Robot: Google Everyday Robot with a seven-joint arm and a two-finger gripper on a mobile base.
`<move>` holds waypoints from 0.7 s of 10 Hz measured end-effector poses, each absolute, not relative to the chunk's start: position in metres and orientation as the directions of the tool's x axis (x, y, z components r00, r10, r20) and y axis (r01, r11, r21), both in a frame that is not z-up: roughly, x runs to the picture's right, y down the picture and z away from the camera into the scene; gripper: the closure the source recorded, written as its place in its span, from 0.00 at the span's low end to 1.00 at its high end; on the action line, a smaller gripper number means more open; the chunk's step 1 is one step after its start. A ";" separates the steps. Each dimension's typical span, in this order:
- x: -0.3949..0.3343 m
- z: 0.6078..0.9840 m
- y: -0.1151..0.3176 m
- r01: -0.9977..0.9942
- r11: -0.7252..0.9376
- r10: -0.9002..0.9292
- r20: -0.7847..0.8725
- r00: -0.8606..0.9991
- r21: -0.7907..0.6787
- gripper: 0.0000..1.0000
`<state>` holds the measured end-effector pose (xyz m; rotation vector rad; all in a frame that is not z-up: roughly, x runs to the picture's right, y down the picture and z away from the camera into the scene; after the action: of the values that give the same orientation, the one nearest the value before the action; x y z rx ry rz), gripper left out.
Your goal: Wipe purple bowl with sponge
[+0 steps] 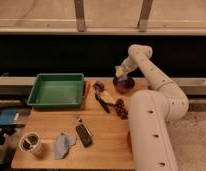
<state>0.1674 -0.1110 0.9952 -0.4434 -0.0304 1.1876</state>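
The green tray (56,90) at the left of the tabletop (103,145) should be left undisturbed. Toward the far right, the purple bowl (124,84) is met from above by the pincer (121,73); its opening cannot be told. Light circular strokes are best kept inside the rim.

Purple bowl (124,86) — round, dark, upright — sits directly under the gripper (121,75); a pale piece, apparently the sponge (119,71), shows at the claw's tip, above the bowl's rim.
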 end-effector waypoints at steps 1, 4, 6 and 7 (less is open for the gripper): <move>0.157 0.992 -0.109 -0.874 0.312 0.894 -0.196 0.403 -0.373 0.91; 0.142 0.970 -0.094 -0.849 0.327 0.887 -0.176 0.428 -0.414 0.91; 0.145 0.958 -0.084 -0.851 0.320 0.889 -0.180 0.422 -0.416 0.91; 0.154 0.954 -0.080 -0.861 0.311 0.891 -0.190 0.411 -0.402 0.91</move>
<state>0.1537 -0.0804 0.9544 -0.4832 -0.0718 1.1576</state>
